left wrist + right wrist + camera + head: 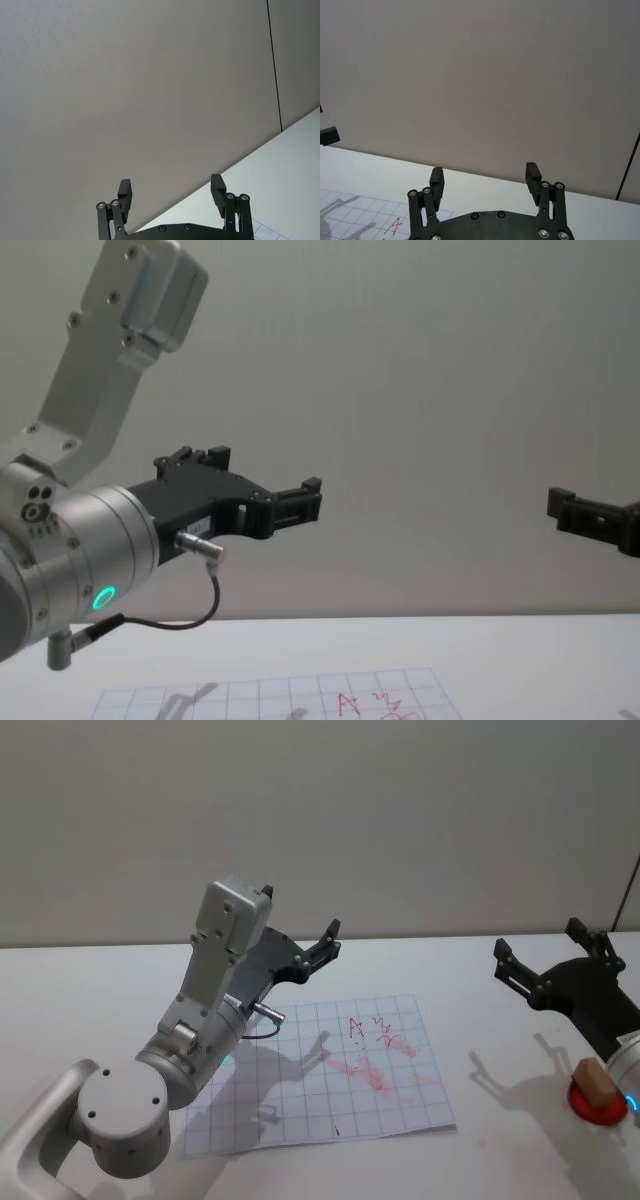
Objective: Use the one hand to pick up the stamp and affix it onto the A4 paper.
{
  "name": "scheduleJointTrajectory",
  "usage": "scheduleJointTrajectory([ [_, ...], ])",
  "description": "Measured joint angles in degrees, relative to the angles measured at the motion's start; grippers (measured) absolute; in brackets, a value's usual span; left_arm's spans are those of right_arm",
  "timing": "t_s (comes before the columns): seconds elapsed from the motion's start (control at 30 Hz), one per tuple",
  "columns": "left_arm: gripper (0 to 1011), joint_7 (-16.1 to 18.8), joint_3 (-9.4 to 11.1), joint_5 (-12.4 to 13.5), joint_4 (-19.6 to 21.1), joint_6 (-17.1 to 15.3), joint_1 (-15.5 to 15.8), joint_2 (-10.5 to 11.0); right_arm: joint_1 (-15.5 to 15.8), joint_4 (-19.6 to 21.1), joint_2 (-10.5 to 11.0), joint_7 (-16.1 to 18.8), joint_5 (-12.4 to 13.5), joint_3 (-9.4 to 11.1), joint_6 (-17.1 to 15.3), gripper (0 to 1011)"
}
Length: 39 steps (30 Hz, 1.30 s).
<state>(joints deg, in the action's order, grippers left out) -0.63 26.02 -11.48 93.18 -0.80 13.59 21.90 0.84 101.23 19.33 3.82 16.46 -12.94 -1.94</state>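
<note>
Black angular plastic left gripper and right gripper hang spread and empty above the white table. The small tan wooden stamp stands on a round red pad at near right, apart from the blue-gridded white A4 paper. An off-centre descent could topple it.

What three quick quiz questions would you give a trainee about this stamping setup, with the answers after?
1. True or false: the right claw is gripping the stamp.
2. Which claw is nearer the stamp? A: the left claw. B: the right claw.
3. Fill in: the A4 paper lies flat on the table and carries ___ marks.
Key: 1 false: the stamp sits on the red pad at the table's right side, and both claws are open and empty. 2 B. 3 red.
</note>
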Motion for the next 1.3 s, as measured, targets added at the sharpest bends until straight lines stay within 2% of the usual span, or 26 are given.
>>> scheduleJointTrajectory([
  [1.3, 1001, 0.0, 0.0, 0.0, 0.0, 0.0, 0.0, 0.0, 0.0, 0.0, 0.0, 0.0, 0.0, 0.0, 0.0, 1001],
])
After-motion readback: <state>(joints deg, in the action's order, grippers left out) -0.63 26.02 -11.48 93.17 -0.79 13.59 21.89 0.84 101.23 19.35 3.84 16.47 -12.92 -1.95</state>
